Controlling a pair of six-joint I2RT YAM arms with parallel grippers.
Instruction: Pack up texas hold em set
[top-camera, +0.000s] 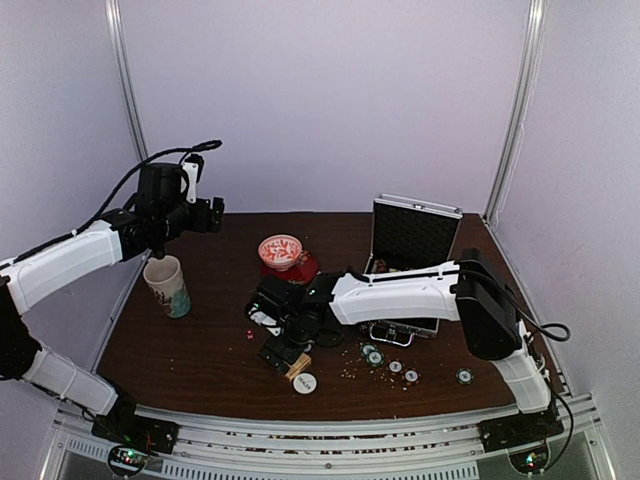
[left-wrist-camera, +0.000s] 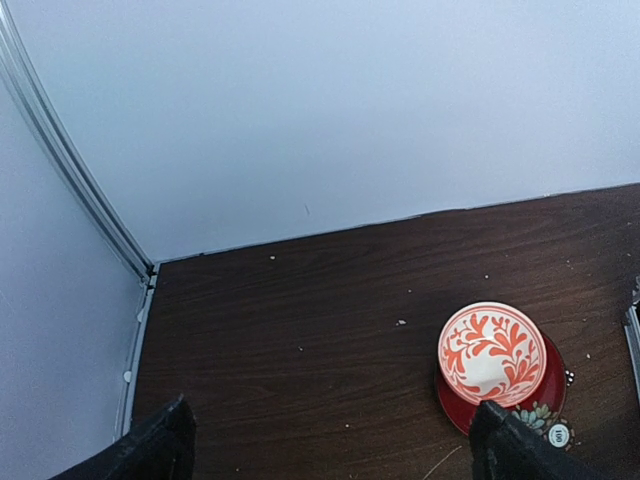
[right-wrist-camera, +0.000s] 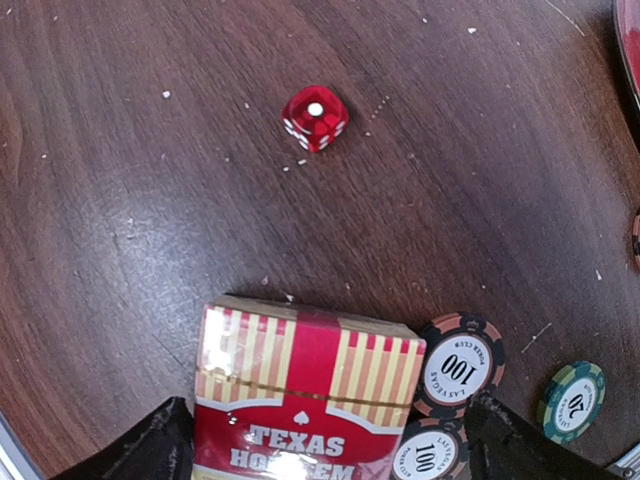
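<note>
Left of the case (top-camera: 414, 238) and nearer the front edge than it, the right gripper (right-wrist-camera: 330, 440) hangs low over the card box (right-wrist-camera: 305, 395). Its fingers (right-wrist-camera: 150, 445) are spread wide, one on each side of the box, and as far as the wrist view shows they are not touching it. The step in hand looks like the pick-up of that box. Next, I judge, the fingers must come down square to the box's sides, close on them, lift, and carry it rightward to the case's open base. Two chips (right-wrist-camera: 460, 365) marked 100 lie against the box on its case-ward side, about where one finger would descend. They could be pinched or dragged along.

The set is mostly unpacked. The case stands open on the surface (top-camera: 200, 350), lid upright, black lining showing. The box is red with yellow stripes, lies flat, and reads TEXAS. More chips are strewn just in front of the case, and a green chip (right-wrist-camera: 572, 400) marked 20 lies between them and the box. A white disc (top-camera: 305, 383) lies left of the case too, close to the front edge. A red die (right-wrist-camera: 314, 117), one pip up, sits farther left of the case than the box.

The left gripper (left-wrist-camera: 335, 455) is raised well left of the case, fingers apart and holding nothing, with the bowl (left-wrist-camera: 492, 352) off to its right.
</note>
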